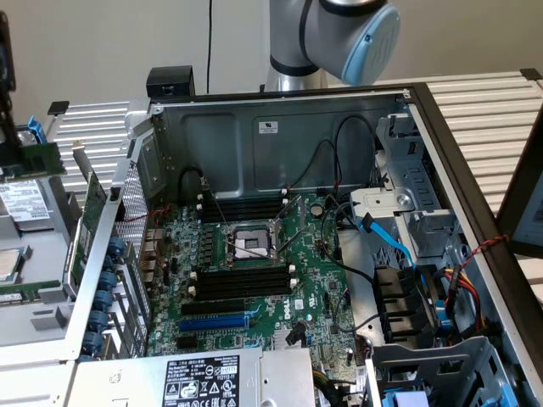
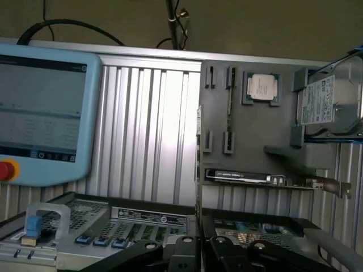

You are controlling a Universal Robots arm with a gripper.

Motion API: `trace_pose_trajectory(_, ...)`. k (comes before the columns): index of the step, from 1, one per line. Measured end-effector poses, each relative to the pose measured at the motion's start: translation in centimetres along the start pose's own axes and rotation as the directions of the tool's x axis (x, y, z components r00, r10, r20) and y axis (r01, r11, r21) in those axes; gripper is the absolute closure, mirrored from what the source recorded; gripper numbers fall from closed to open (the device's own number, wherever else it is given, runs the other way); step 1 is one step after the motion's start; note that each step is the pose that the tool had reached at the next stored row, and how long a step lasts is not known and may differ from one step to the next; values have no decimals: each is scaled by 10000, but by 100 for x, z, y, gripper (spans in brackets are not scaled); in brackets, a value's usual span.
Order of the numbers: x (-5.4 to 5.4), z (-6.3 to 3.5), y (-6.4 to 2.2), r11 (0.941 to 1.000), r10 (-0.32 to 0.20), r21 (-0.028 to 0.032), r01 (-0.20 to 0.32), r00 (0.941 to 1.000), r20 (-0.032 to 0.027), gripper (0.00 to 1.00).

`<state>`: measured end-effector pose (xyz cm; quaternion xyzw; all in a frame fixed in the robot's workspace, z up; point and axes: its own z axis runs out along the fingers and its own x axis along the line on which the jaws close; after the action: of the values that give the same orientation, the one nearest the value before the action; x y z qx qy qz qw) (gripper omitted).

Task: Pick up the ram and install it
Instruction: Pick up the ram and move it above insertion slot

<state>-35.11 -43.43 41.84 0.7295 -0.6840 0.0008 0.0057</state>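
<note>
Though another ram (image 2: 229,107) shows me only its thin edge, I can make it out standing on that edge in the grey tray (image 2: 255,130) beside the computer case (image 1: 280,136), with small clips at each end. Its long axis runs straight across the tray, one end pointing toward the case and the other away from it. Which face carries the label I cannot tell.

Just beside it in the same tray, a square processor chip (image 2: 262,88) lies flat in its pocket. Beyond that sits a hard drive (image 2: 329,105) with blue rails. Near that ram's case-side end a card (image 2: 244,177) lies crosswise, at right angles to that ram, its metal bracket reaching past the tray.

The ram to install is held in the gripper (image 2: 199,256), whose dark parts show in front of the case's near edge. The gripper is closed on it.

Inside the open case the main board (image 1: 314,254) lies flat. Black memory slots (image 1: 242,281) sit on either side of the socket (image 1: 246,244), running from the exterior view's left to its right, with a blue slot (image 1: 214,323) nearer the camera. The arm (image 1: 339,34) rises behind the case. A light-blue screen (image 2: 45,107) rests on the ribbed metal table (image 2: 147,130).
</note>
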Motion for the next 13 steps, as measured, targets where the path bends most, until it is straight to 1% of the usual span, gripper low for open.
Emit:
trace_pose_trajectory(3, 10, -97, -134, 10000, -2, -1, 2, 10000, 24, 86)
trace_pose_trajectory(5, 16, -134, -220, 10000, -11, -1, 11, 10000, 51, 86)
trace_pose_trajectory(13, 40, -175, -584, 10000, -22, -8, 22, 9999, 102, 86)
